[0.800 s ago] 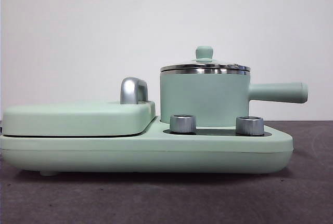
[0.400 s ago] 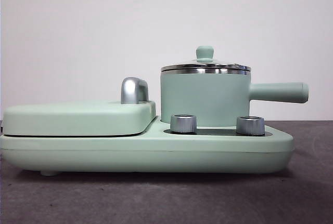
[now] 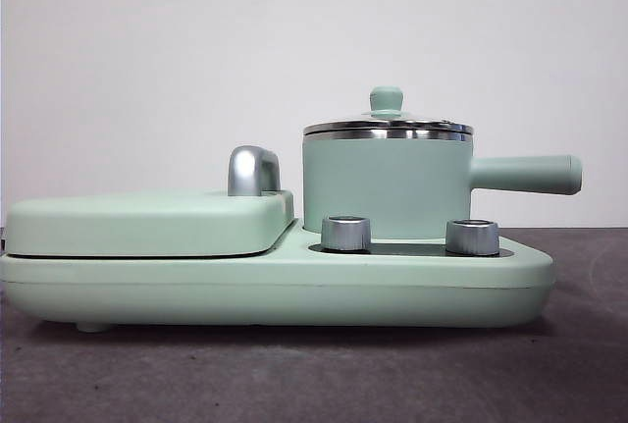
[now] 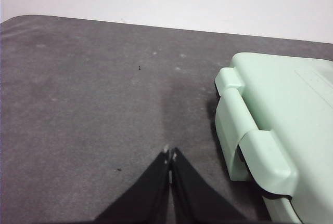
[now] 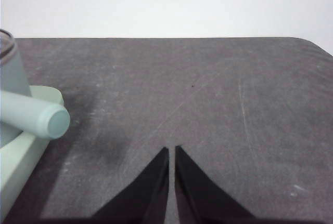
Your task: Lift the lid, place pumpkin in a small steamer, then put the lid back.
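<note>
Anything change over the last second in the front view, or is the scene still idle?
Nothing visibly changed there. The lid sits closed on the small steamer as before, neither arm has entered the front view, and no pumpkin is in sight. The left gripper waits and the right gripper moves over bare table, jaws together, holding nothing.

No readable text, label, brand, number or sign appears on anything in view.
</note>
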Robot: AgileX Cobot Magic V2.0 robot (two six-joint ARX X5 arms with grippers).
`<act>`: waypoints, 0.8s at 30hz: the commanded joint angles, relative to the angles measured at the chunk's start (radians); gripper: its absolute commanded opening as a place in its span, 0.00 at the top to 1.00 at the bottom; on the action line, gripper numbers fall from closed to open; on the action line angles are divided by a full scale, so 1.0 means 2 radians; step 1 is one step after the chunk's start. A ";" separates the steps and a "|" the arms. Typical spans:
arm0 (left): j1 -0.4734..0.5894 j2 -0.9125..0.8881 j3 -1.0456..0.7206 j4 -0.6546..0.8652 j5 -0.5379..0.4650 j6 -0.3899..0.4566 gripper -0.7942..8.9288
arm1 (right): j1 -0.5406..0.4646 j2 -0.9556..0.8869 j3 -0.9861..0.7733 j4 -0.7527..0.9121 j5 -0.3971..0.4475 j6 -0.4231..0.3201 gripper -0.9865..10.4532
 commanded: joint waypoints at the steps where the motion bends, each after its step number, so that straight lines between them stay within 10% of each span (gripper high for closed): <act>1: 0.001 -0.001 -0.010 -0.003 0.000 0.001 0.91 | -0.001 -0.008 -0.016 0.005 0.001 -0.006 0.90; 24: 0.001 -0.001 -0.010 -0.004 0.000 0.001 0.91 | -0.001 -0.040 -0.048 0.006 -0.004 -0.007 0.90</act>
